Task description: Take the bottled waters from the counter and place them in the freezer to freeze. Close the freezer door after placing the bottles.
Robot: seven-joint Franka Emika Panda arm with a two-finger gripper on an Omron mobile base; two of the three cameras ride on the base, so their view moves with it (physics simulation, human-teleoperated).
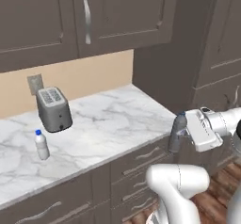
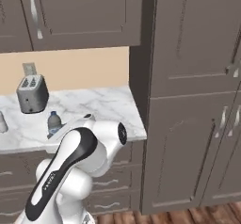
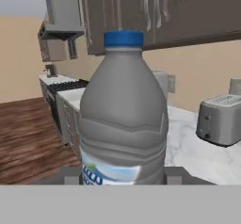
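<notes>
While your claw is clamped on the darker grey bottle, that bottle hangs upright just past the front edge of the bench, off the marble and in front of the drawers below it. From the hand camera you see the grey bottle close up, blue cap at the top and its printed label low between the two dark finger tips.

Take the toaster as your landmark. It stands at the back of the bench against the beige wall, just below a wall outlet. The whitish bottle stands upright on the marble in front of the toaster, near it but not touching, and well apart from the bottle you hold. Between the toaster and your claw the marble lies bare. Above the toaster run dark upper cabinets, one with a curved silver handle.

To the far side of the bench from the toaster, a tall dark cabinet column rises from floor to ceiling, right against the end of the bench, and it closes off that side of your claw. In the right base view your own arm covers most of the held bottle; you see its cap and shoulder beside the toaster.

In the hand view, well beyond the toaster, a stove with a hood over it stands by wooden flooring.
</notes>
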